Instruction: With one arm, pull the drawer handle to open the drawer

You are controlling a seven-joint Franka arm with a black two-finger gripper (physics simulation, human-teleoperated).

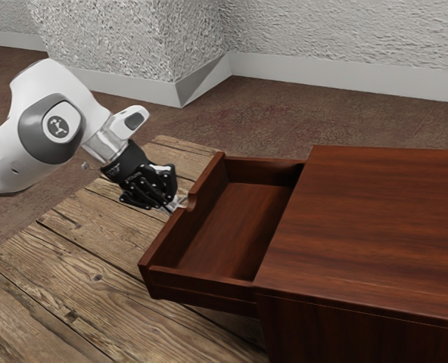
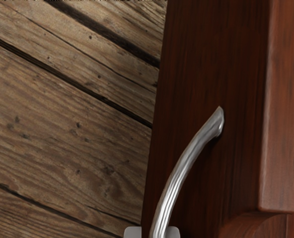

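Against the open drawer (image 1: 183,224), the claw (image 1: 175,198) seemingly grips its handle (image 2: 185,168).

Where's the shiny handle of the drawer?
The handle sits on the open drawer front, toward the exterior view's left, gripped by the black hand over the plank table.

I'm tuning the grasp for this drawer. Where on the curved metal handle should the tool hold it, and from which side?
Probably best to grip the handle at the middle of its arc, where it bows farthest off the drawer front. Come straight at that face from the table side, closing across the thin bar.
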